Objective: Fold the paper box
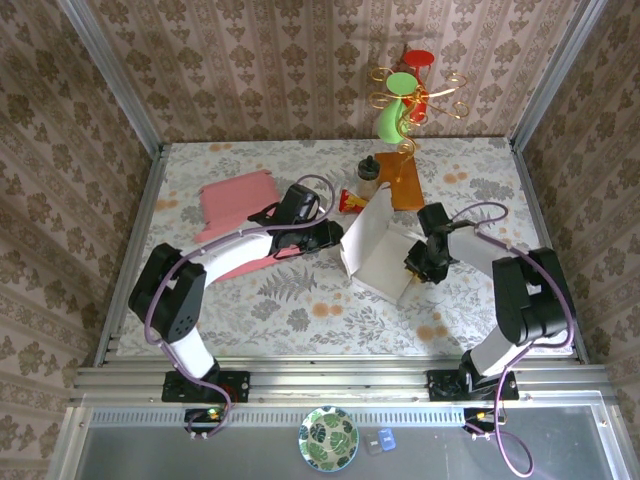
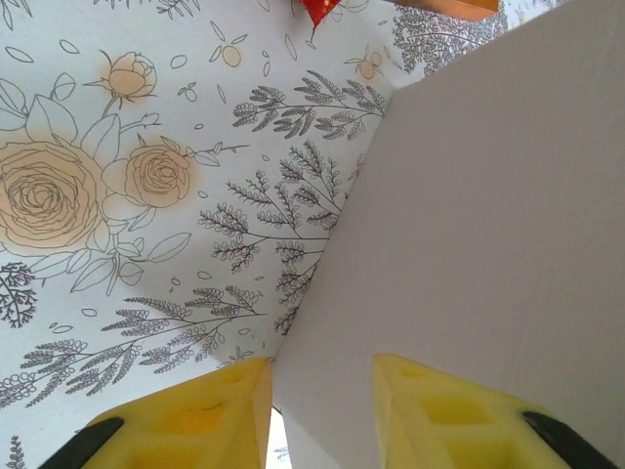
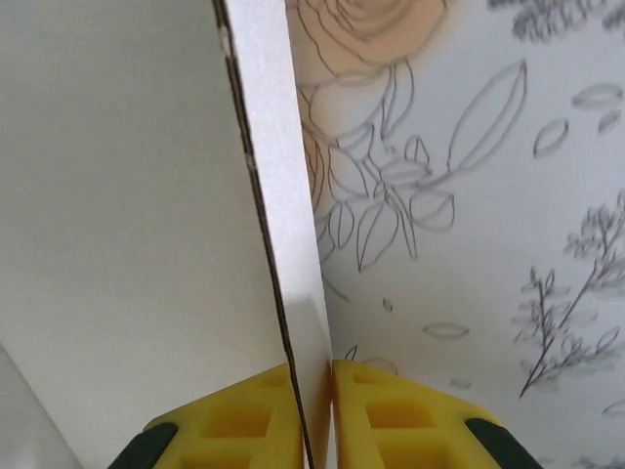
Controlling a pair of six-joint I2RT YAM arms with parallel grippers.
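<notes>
The paper box (image 1: 385, 255) sits partly folded at mid-table with its white faces showing and one wall raised on its left side. My right gripper (image 1: 425, 262) is at the box's right side. Its yellow fingers (image 3: 391, 420) are shut on a thin upright wall (image 3: 283, 225), whose brown cut edge runs down between them (image 3: 314, 410). My left gripper (image 1: 330, 238) meets the box's left edge. Its two fingers stand apart (image 2: 322, 391), and a broad white panel (image 2: 469, 215) spans the gap beyond them without being pinched.
A pink card sheet (image 1: 235, 205) lies flat under the left arm. Behind the box are an orange block (image 1: 405, 185), a small bottle (image 1: 368, 175) and a red packet (image 1: 352, 200). A wire stand with green and red pieces (image 1: 405, 100) is at the back wall.
</notes>
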